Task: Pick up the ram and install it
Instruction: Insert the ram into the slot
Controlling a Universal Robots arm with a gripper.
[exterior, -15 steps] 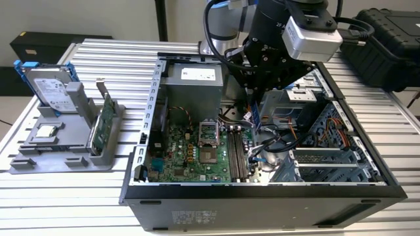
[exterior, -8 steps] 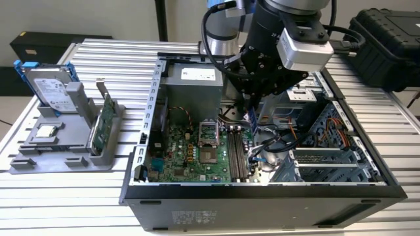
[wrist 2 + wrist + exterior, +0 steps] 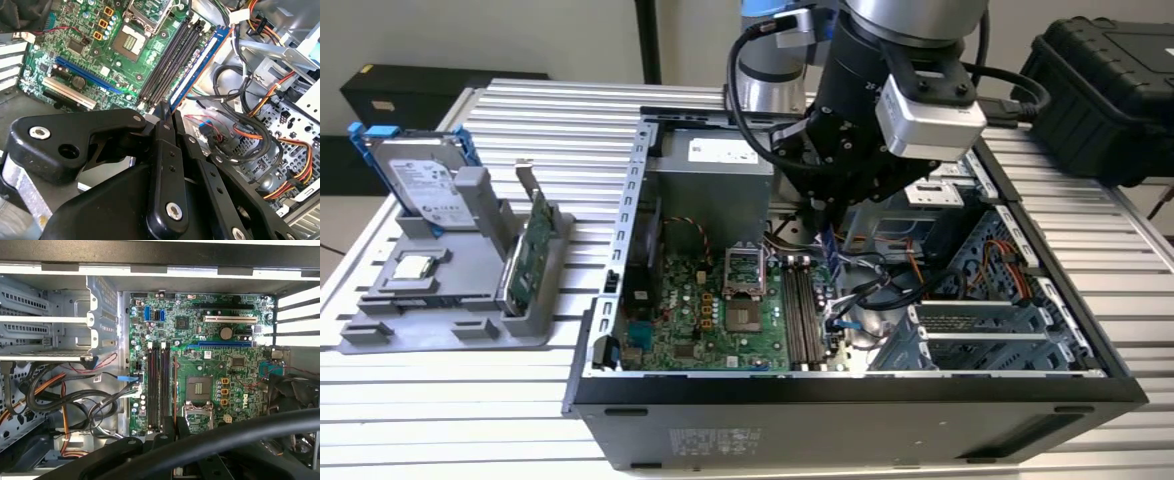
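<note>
Down inside the open computer case (image 3: 854,392), the gripper (image 3: 163,106) has its fingers (image 3: 161,126) pinched on the ram (image 3: 200,62), held on edge along the motherboard's black memory slots (image 3: 167,59).

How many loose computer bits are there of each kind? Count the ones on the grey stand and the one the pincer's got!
Hard drive, on the grey stand: 1
Green card, on the stand: 1
Silver chip, on the stand: 1
Ram, held in the pincer: 1
Total: 4
</note>
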